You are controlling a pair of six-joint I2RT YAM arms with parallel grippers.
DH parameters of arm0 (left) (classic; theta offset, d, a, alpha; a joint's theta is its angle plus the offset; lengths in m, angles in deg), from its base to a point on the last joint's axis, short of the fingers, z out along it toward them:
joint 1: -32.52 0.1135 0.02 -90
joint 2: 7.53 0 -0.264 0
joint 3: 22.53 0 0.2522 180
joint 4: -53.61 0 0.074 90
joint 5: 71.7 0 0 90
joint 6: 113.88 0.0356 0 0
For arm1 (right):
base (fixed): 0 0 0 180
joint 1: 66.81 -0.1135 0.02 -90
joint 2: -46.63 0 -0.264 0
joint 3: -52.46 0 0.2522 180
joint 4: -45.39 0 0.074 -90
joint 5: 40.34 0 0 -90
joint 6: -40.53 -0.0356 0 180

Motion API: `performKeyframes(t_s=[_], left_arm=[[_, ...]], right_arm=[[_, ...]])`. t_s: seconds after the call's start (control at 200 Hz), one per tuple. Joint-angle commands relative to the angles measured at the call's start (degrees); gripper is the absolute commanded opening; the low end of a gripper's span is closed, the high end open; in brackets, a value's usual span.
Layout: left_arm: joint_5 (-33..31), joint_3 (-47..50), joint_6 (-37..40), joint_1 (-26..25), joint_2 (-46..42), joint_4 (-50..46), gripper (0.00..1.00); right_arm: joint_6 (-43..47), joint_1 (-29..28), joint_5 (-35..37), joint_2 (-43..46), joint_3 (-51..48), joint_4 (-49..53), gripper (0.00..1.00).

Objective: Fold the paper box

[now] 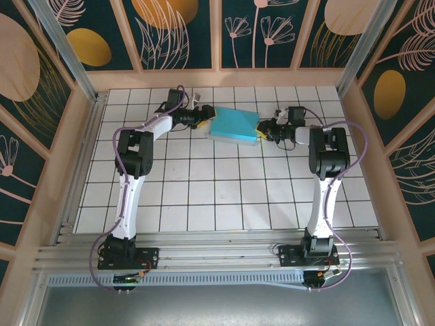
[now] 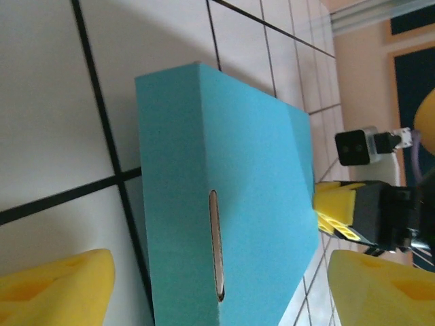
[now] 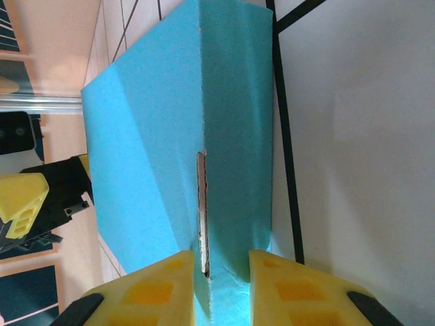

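Since the paper box is light, thin card — quick to crease or slide — its folded edges suit gripping best, and it lies on the bench, one end pinched in the right pincer, the left pincer spread at the other.

The right gripper pinches the paper box.
Jaws clamp its slotted cyan end; white tiled surface alongside.
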Motion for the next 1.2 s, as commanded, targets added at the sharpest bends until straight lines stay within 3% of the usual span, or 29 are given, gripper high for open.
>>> performKeyframes(t_s=[0.0,0.33,0.531,0.751,0.891,1.031,1.196], left_arm=[[4.7,0.8,-3.1,-0.5,1.8,2.5,0.79],[8.2,1.7,-5.7,-3.7,2.5,5.0,0.71],[8.4,3.9,-10.4,-4.4,0.9,10.6,0.55],[5.1,3.3,-8.0,-4.4,-2.4,6.0,0.44],[-0.9,1.2,0.6,-4.4,-6.4,-6.1,0.43],[-12.7,-2.9,12.8,-4.4,-10.1,-22.6,0.39],[-25.3,-3.6,24.7,-4.4,-16.1,-34.4,0.39]], right_arm=[[-0.7,0.9,0.1,-3.4,-2.0,1.3,0.24],[-0.8,1.6,-0.3,-4.0,-2.0,0.4,0.24],[-0.7,1.7,-0.4,-4.1,-2.3,0.2,0.25],[-0.9,1.6,-0.3,0.2,-4.5,-0.9,0.35],[0.4,1.6,1.6,7.3,-6.6,-0.5,0.44],[2.9,1.7,5.7,15.2,-8.2,1.3,0.51],[5.9,1.3,9.6,23.6,-9.5,3.6,0.57]])
